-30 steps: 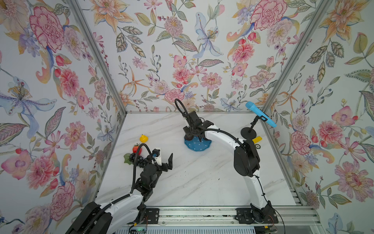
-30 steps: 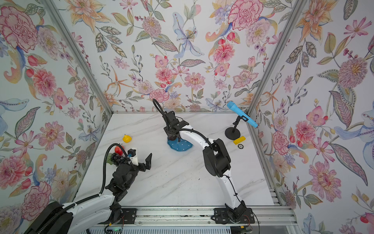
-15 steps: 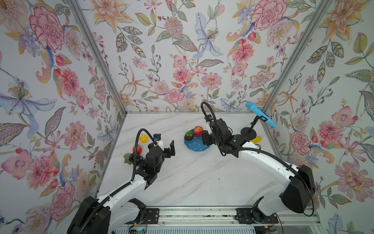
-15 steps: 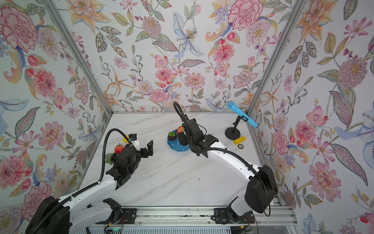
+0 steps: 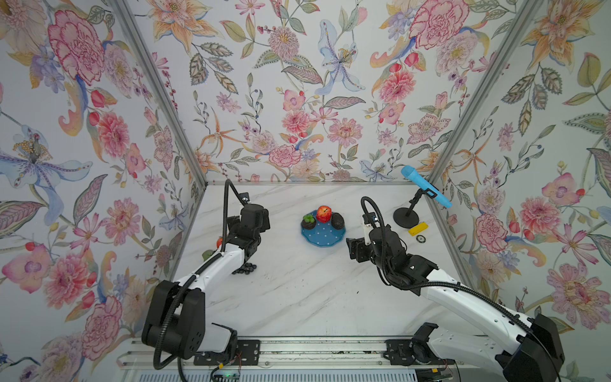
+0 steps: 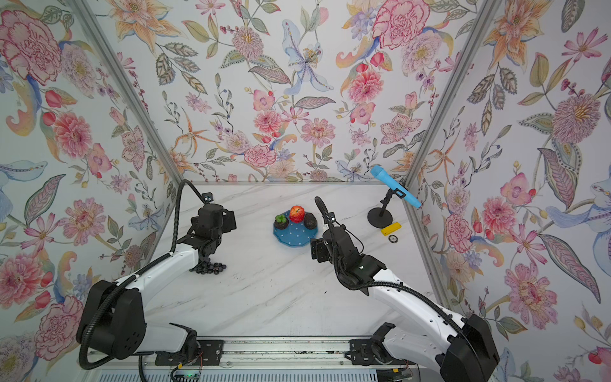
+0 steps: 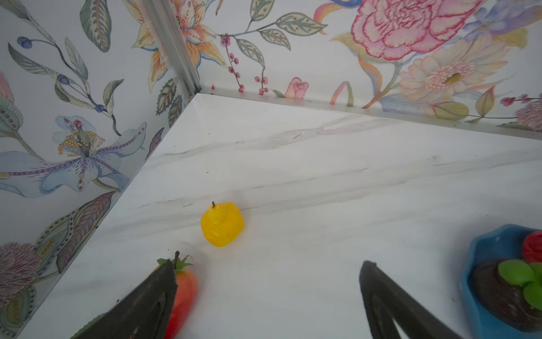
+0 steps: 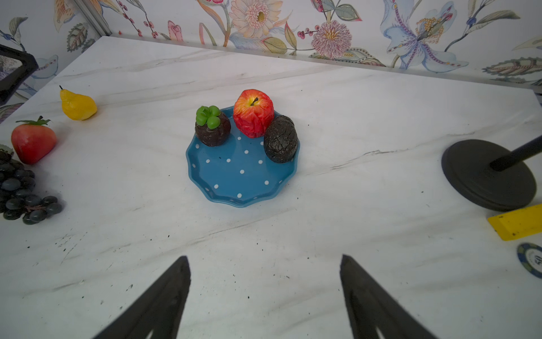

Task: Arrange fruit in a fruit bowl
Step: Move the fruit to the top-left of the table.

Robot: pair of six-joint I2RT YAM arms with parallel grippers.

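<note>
The blue polka-dot fruit bowl (image 5: pixel 322 235) (image 8: pixel 240 173) sits mid-table and holds a red apple (image 8: pixel 253 113), a dark avocado (image 8: pixel 280 142) and a green-topped dark fruit (image 8: pixel 211 126). On the table near the left wall lie a yellow pear (image 7: pixel 222 223), a red strawberry (image 8: pixel 32 141) and a dark grape bunch (image 5: pixel 244 268). My left gripper (image 7: pixel 268 265) is open above the table. One finger overlaps the strawberry (image 7: pixel 184 290) in its wrist view, and the pear lies ahead of it. My right gripper (image 8: pixel 264 258) is open and empty, in front and to the right of the bowl.
At the back right stand a black microphone-stand base (image 5: pixel 406 218) and a blue microphone (image 5: pixel 425 187). A yellow block (image 5: pixel 418 229) and a small round chip (image 5: pixel 420 239) lie beside them. The left wall runs close behind the loose fruit.
My right gripper has drawn back from over the bowl toward the front right and opened wider. The apple now stands uncovered in the bowl. My left arm has reached farther back toward the strawberry and pear.
</note>
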